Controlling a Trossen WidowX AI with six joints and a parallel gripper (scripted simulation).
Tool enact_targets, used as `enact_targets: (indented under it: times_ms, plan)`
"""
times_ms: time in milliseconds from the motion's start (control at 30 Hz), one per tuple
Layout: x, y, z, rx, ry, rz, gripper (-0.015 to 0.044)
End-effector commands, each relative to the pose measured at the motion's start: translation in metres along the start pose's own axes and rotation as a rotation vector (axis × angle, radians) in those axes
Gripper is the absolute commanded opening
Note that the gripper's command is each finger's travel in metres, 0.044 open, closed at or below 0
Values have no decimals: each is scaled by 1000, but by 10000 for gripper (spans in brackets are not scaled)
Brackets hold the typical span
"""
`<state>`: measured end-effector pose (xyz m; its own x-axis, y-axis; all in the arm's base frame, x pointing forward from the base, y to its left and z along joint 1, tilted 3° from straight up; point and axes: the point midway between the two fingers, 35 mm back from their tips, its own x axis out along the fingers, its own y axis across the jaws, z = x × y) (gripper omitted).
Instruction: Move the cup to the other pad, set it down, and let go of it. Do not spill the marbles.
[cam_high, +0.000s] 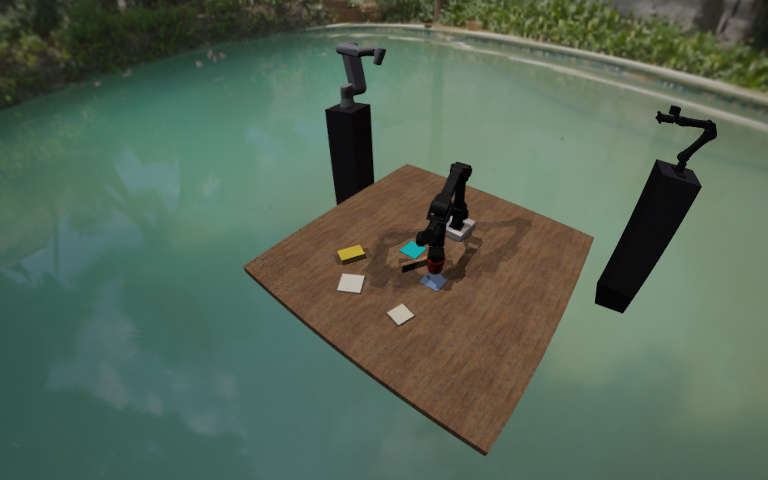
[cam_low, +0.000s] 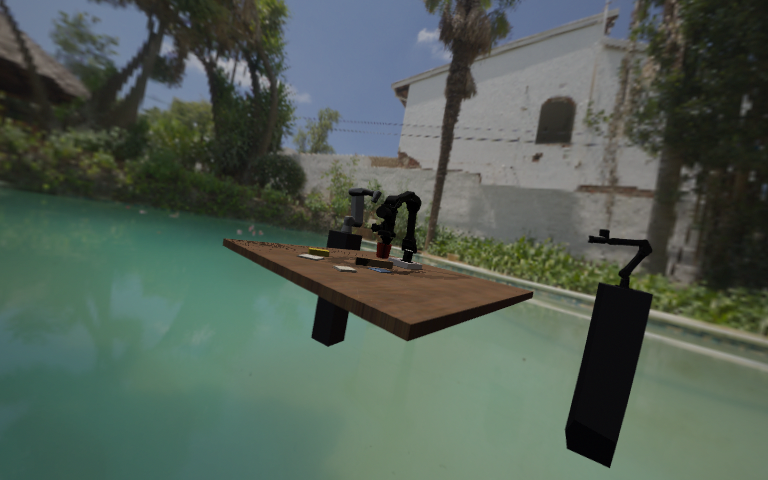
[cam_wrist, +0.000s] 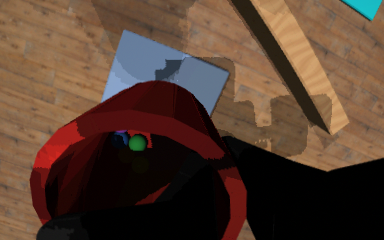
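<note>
My gripper (cam_high: 435, 257) (cam_low: 384, 241) (cam_wrist: 214, 147) is shut on the wall of the red cup (cam_high: 435, 266) (cam_low: 383, 250) (cam_wrist: 160, 100), one finger inside the cup and one outside. The cup hangs roughly upright above the table, near the blue pad (cam_high: 440, 281) (cam_low: 380, 270) (cam_wrist: 135, 55). In the wrist view a green marble (cam_wrist: 138, 143) and a dark blue marble (cam_wrist: 120, 139) show inside the cup, with a sliver of a purple one; the rest of the inside is dark or covered by the finger. The cyan pad (cam_high: 412, 249) (cam_wrist: 367, 6) lies flat and is hidden in the exterior view.
A wooden bar (cam_high: 413, 266) (cam_low: 373, 262) (cam_wrist: 300, 55) stands between the two pads. A yellow block (cam_high: 351, 253) (cam_low: 318, 251), a white tile (cam_high: 351, 283) (cam_low: 311, 256) and a cream tile (cam_high: 400, 314) (cam_low: 344, 268) lie farther off. Two other arms stand on pillars beyond the table.
</note>
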<state>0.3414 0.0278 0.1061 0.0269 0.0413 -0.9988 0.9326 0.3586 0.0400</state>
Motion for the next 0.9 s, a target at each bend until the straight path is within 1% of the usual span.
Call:
enact_targets:
  times_ms: [0, 867]
  plan:
    - [0, -7, 5, 2, 2, -2, 0]
    - [-3, -66, 42, 1, 1, -10, 0]
